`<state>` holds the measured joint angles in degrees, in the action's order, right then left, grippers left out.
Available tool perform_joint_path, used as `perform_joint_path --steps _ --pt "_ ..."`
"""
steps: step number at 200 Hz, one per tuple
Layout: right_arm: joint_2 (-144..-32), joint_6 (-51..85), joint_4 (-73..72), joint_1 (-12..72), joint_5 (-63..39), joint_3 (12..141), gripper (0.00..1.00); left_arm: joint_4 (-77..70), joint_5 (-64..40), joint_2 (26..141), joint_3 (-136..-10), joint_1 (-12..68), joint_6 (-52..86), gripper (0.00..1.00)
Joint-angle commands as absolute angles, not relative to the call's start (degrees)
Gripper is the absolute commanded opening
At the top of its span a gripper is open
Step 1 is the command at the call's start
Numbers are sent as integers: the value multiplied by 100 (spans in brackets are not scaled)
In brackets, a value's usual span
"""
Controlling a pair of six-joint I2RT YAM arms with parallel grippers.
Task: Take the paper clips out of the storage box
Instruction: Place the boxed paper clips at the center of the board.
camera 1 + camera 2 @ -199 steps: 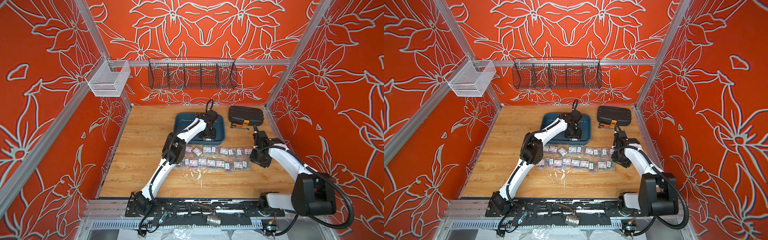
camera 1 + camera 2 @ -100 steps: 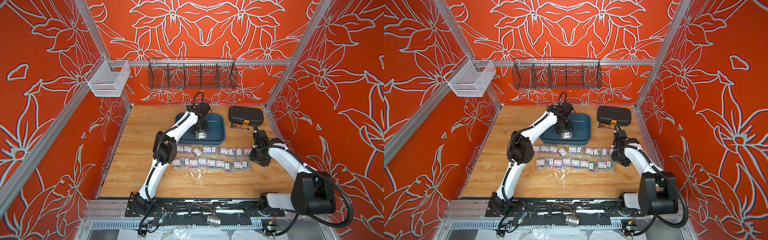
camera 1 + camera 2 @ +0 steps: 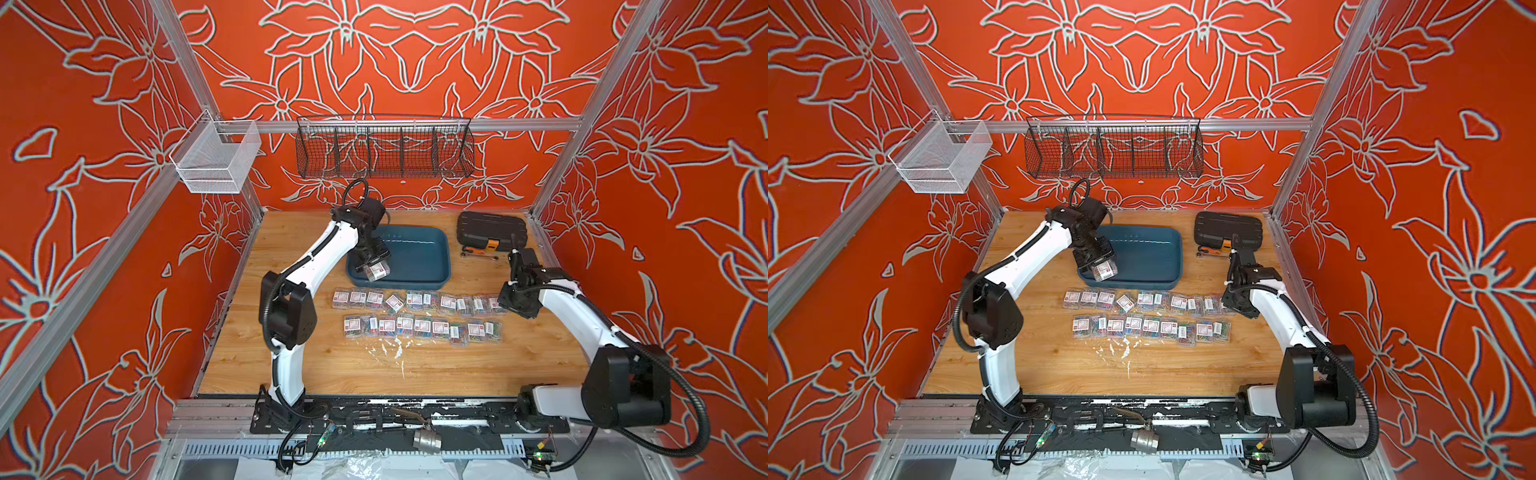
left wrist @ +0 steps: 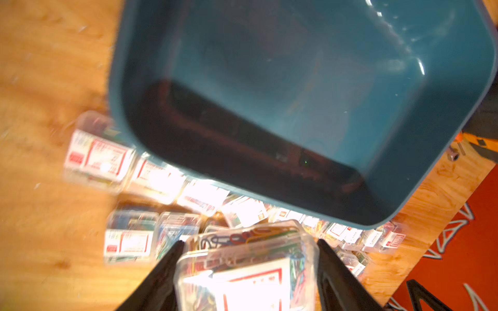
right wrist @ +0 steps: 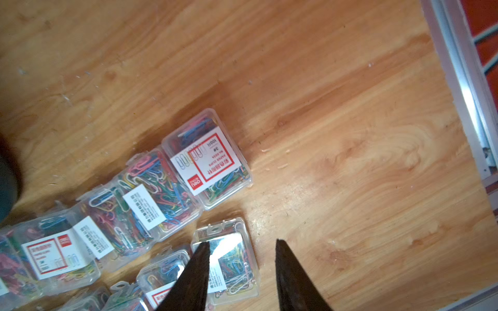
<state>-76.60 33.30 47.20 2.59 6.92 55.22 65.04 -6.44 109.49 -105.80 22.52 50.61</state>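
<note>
On the left, the left gripper (image 3: 371, 262) squeezes one small clear box (image 4: 242, 269) of paper clips between its two fingers and holds it up over the near left corner of the blue storage box (image 3: 419, 257). The other paper clips (image 3: 419, 316) lie in two rows on the wooden table (image 3: 291, 357), just in front of the storage box. On the right, the right gripper (image 5: 241, 242) hangs over the right end of the rows, with its fingers a little apart and holding nothing.
</note>
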Motion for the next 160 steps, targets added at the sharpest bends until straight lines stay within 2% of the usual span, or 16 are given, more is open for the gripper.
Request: perform_joint_path --steps 1,83,160 --pt "-7538 3135 4714 283 722 5680 43 6381 -519 10245 -9928 2078 5612 54" --pt "-7539 2549 4125 463 313 6068 46 5200 -333 8682 -6829 1668 6814 53" --pt "-7559 2290 4272 695 150 6642 48 4748 116 8275 -5676 1106 7368 53"
